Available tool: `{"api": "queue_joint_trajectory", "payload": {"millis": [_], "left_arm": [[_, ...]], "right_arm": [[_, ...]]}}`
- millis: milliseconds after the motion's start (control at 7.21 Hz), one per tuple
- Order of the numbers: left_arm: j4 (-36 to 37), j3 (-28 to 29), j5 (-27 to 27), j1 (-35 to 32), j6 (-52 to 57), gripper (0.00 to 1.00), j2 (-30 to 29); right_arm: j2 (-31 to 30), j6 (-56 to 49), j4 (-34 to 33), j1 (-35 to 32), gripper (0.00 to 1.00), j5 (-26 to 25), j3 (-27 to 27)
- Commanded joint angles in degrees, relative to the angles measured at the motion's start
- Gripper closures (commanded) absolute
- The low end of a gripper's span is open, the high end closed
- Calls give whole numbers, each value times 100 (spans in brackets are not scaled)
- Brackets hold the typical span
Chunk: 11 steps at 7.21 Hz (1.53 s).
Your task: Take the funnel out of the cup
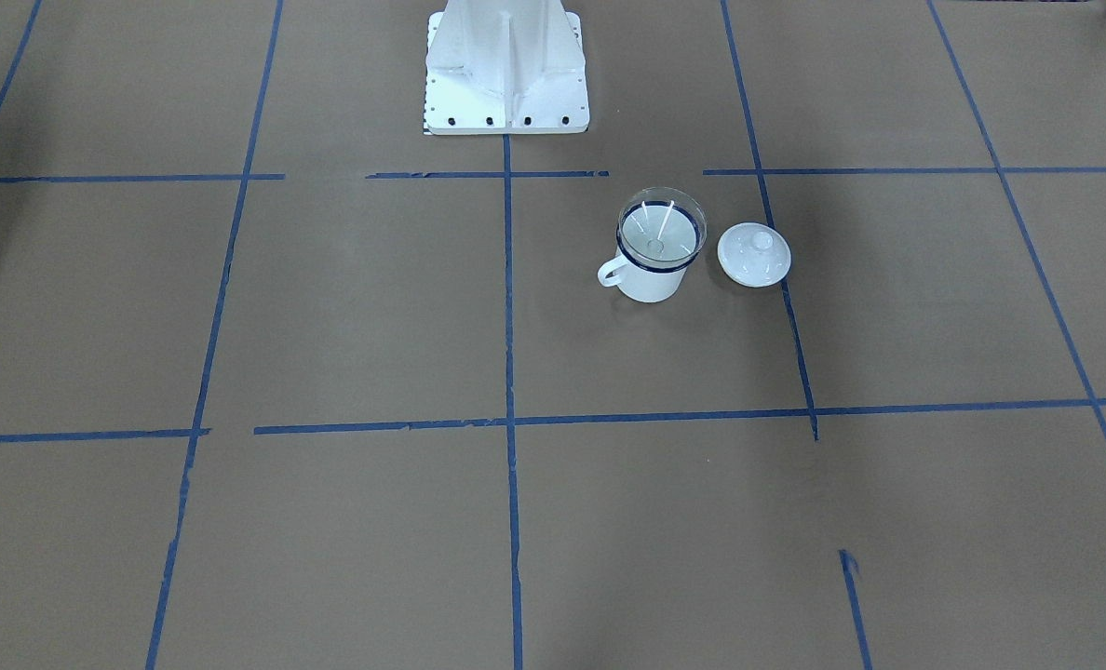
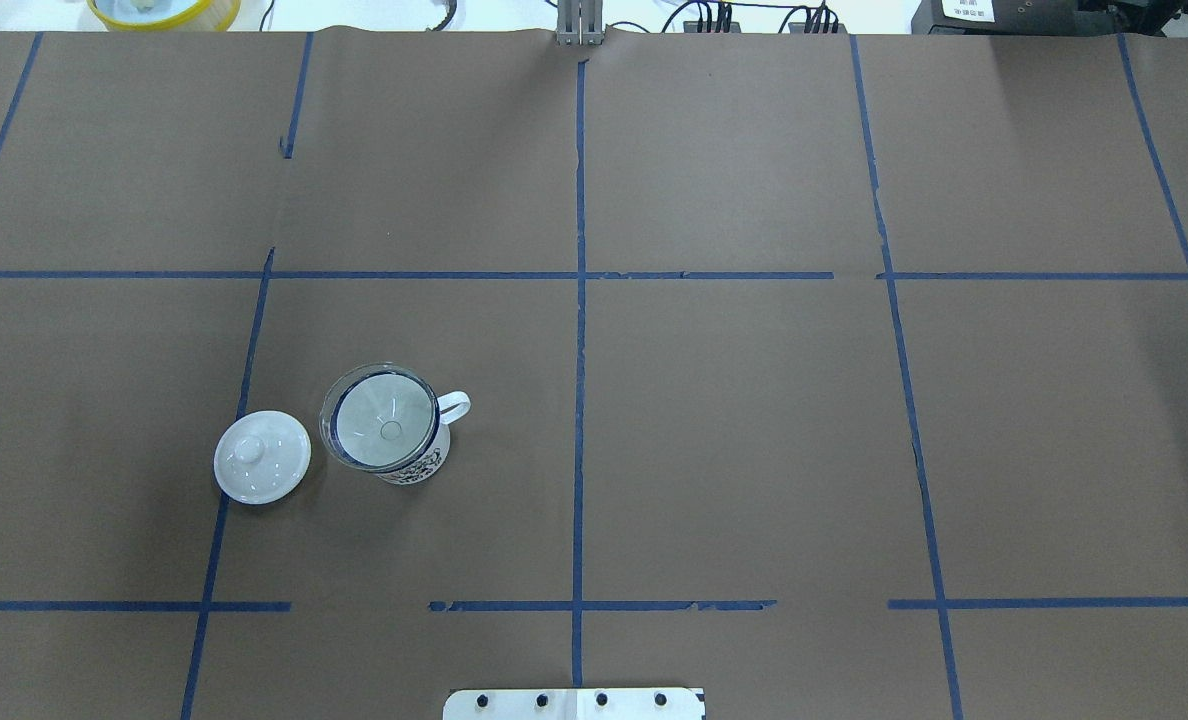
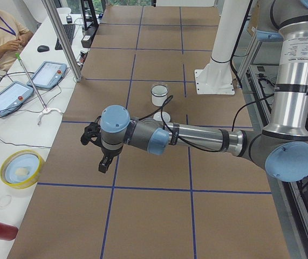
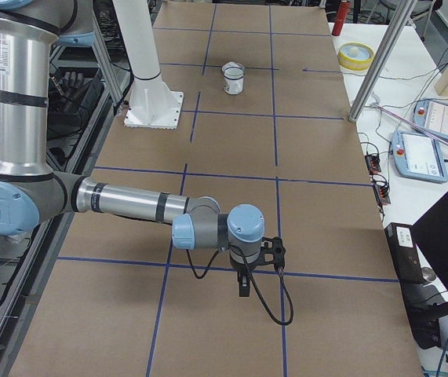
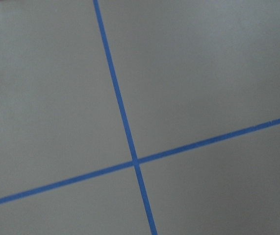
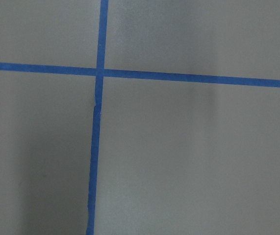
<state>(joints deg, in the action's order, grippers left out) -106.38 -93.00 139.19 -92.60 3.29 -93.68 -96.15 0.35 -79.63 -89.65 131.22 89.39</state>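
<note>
funnel (image 2: 384, 425) sits upright in cup (image 2: 422, 470), stem down, on the left half of the worktop (image 2: 754, 450); left tool (image 3: 86, 137) is nearer but well apart, out toward the left end; right tool (image 4: 278, 251) is far off; can't tell whether either is open or closed; probably a straight vertical lift

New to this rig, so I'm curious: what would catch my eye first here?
A white cup with a dark blue rim stands on the robot's left half of the brown table, a clear funnel seated in its mouth. A white knobbed lid lies just beside it, apart.
</note>
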Motion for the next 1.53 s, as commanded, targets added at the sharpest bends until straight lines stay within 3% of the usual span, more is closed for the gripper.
{"api": "queue_joint_trajectory", "payload": {"millis": [0, 277, 555, 693, 971, 1248, 1387], "left_arm": [[-803, -137, 73, 501, -858, 0, -62], [-770, -1110, -145, 2063, -3452, 0, -325], [-735, -1614, -1450, 3671, -5609, 0, -737], [-352, -1677, -1551, 4184, -6350, 0, -1070], [1497, -1922, -2209, 4950, -7154, 0, -2237], [2190, -1854, -2360, 5399, -7517, 0, -2742], [2192, -1766, -2805, 5706, -7527, 0, -2796]], "right_arm": [[0, 0, 0, 0, 0, 0, 0], [0, 0, 0, 0, 0, 0, 0], [0, 0, 0, 0, 0, 0, 0], [0, 0, 0, 0, 0, 0, 9], [0, 0, 0, 0, 0, 0, 0], [0, 0, 0, 0, 0, 0, 0], [0, 0, 0, 0, 0, 0, 0]]}}
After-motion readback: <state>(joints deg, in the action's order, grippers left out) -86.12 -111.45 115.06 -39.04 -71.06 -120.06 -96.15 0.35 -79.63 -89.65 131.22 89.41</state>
